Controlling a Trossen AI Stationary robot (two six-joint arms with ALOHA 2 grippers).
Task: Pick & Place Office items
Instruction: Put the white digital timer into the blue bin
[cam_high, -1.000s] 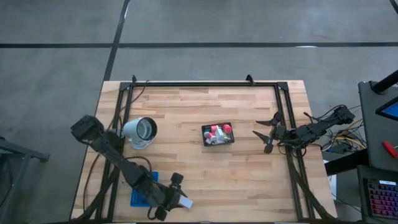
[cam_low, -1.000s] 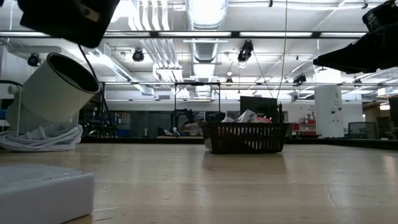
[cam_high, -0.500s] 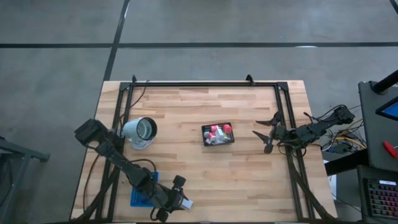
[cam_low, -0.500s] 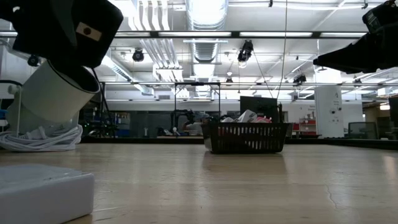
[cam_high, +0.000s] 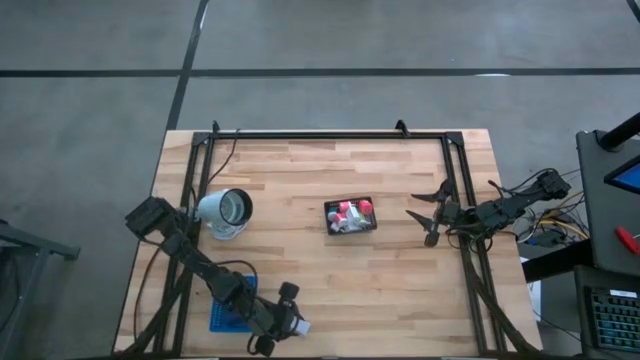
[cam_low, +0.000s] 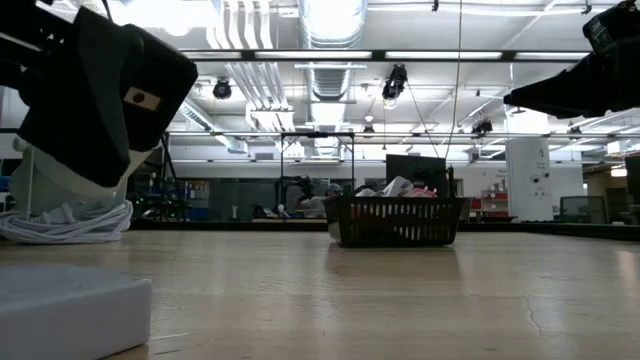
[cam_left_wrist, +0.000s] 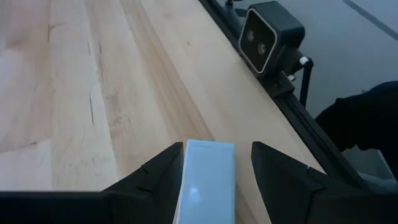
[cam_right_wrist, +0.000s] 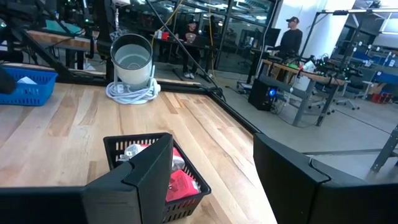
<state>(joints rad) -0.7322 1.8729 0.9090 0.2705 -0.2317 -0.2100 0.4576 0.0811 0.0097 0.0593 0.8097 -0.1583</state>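
The counter is a light wood butcher-block top. It stands on a grey concrete floor marked with dark straight lines. A second desk with a keyboard sits beside the counter's right edge. Beyond the counter lies an open workshop hall. The ceiling carries rows of fluorescent lights and a round silver air duct. Work benches and glass partitions fill the far side of the room. Two people show near the benches.
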